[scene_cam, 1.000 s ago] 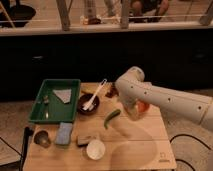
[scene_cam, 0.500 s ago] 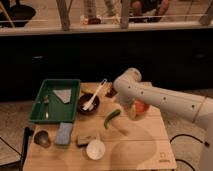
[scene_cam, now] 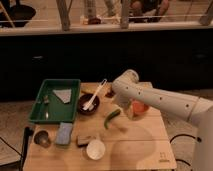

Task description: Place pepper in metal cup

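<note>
The gripper (scene_cam: 120,109) sits mid-frame at the top end of the tilted pepper (scene_cam: 110,119) (not gripping; open or shut, I cannot tell). The metal cup (scene_cam: 41,138) stands well apart, lower left.

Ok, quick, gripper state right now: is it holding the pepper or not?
Gripper: down at the upper end of the pepper; it is not holding the pepper; whether it is open or shut cannot be told.

Arm (scene_cam: 165,100) in from right, tool (scene_cam: 120,109) (mostly hidden) beneath its bend
</note>
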